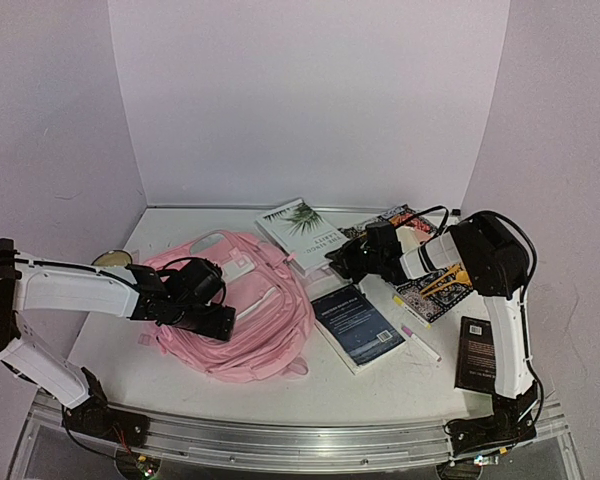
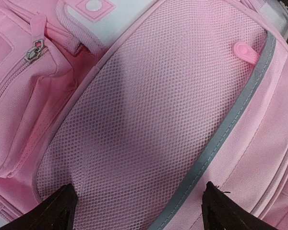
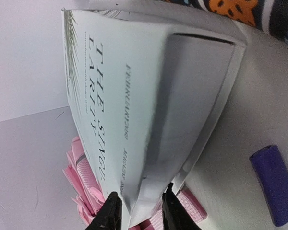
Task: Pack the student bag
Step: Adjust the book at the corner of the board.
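table [image 1: 280, 385]: white top, lying under both grippers and carrying everything below.
student bag [image 1: 265, 322]: pink, lying flat directly beneath the left gripper [image 2: 141, 213]; well off to the left of the right gripper [image 3: 141, 214], with its pale strap showing just past that gripper's fingertips.
mesh panel [image 2: 158, 120]: pink netting with a grey edge, filling the space between and ahead of the left fingers.
white book [image 1: 302, 232]: its near corner is sitting between the right fingers; the rest is stretching away ahead of them, with the cover tilting up.
patterned book [image 1: 435, 290]: lying under the right wrist, behind the fingers.
dark blue book [image 1: 358, 325]: lying flat just nearer the arm bases than the right gripper, apart from it.
black book [image 1: 475, 352]: lying well behind the right gripper, beside that arm's base.
left gripper: jaws standing wide apart, holding nothing, hanging over the mesh panel.
right gripper: jaws drawn in narrow, pinching the corner of the white book, one finger on each face.
pen [image 1: 418, 340]: white, lying right of the dark blue book, apart from both grippers.
zip pull [image 2: 35, 50]: metal, sitting far ahead and left of the left fingers.
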### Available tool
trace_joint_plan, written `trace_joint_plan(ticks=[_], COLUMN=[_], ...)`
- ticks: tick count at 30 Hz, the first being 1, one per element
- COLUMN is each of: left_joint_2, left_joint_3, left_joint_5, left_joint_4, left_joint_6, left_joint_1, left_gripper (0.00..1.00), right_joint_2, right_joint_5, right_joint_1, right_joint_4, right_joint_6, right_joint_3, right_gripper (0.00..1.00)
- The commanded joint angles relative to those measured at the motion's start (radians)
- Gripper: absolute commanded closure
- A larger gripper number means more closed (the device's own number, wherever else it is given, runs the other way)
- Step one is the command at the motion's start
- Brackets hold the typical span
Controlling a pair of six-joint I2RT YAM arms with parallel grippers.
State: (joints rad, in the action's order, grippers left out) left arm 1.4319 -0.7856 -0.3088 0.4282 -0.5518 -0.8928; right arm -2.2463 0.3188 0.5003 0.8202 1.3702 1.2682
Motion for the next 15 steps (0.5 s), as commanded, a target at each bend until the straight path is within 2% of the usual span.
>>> trace_joint_plan(ticks=[1, 8, 15], left_joint_2=[-0.024, -0.026, -0.022], left_joint_3=[-0.045, -0.051, -0.052], left_joint_5=[0.008, 0.009, 0.018], left_joint_4=[0.023, 0.017, 0.011], left_joint_6=[-0.009, -0.011, -0.014], left_joint_1=[0.008, 0.008, 0.008], left_gripper=[0.08, 0.08, 0.08], right_joint_2=[0.042, 0.044, 0.012], right_joint_5=[0.017, 0.003, -0.022], right_joint_1=[0.007, 0.007, 0.007], right_joint_4=[0.059, 0.074, 0.077], right_joint_6=[0.022, 0.048, 0.087], right_joint_3=[0.002, -0.002, 0.004], right_gripper=[0.77, 0.82, 0.83])
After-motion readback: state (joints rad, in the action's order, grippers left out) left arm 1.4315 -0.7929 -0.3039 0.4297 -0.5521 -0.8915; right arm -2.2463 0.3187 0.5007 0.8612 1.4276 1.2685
